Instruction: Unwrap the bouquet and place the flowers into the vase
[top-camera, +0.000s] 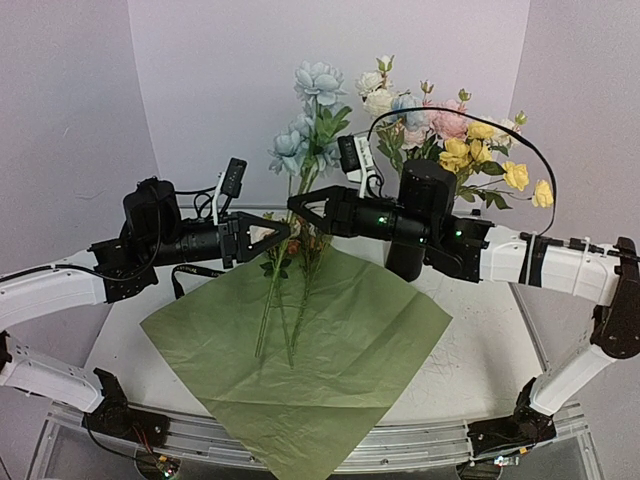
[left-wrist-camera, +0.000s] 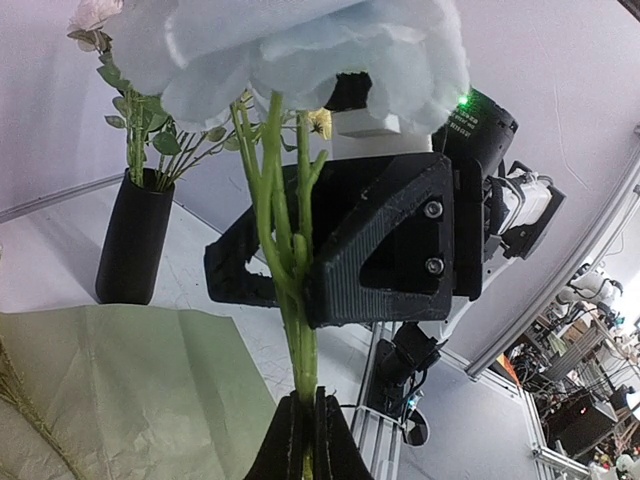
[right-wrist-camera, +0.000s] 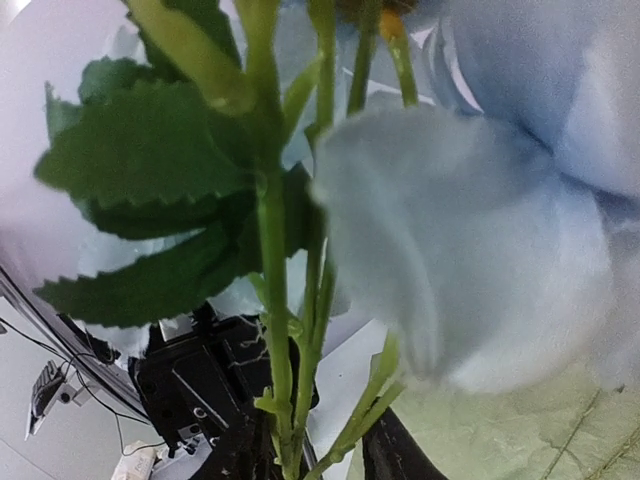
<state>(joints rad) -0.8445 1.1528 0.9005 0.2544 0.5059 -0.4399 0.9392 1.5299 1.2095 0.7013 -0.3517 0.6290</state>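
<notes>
At mid-stem, the left pincer (top-camera: 268, 238) is clamping fully shut on the flowers (top-camera: 315, 85), holding the pale blue blooms upright above the middle of the worktop (top-camera: 480, 350); just above it on the same stems (top-camera: 270, 310), the right pincer (top-camera: 300, 208) is straddling the bundle with its jaws partly apart, a gap showing on one side, so it is not yet visibly gripping; the stem ends are reaching down to the green paper (top-camera: 340, 350) lying spread flat, though whether they are touching it I cannot tell.

Judging the risks: two pincers are sitting close on thin stems, so an off-centre squeeze or a mistimed release could be bending them or letting the top-heavy blooms tip; the vase (left-wrist-camera: 135, 245) is standing at the back right, directly behind the right forearm, and is already carrying a rose bunch (top-camera: 450, 130), so a sideways swing could be knocking it, and incoming stems could be snagging on that foliage.

Bare worktop is lying right of the paper, in front of the vase; the paper's near corner is overhanging the front edge; walls are closing off the back.
</notes>
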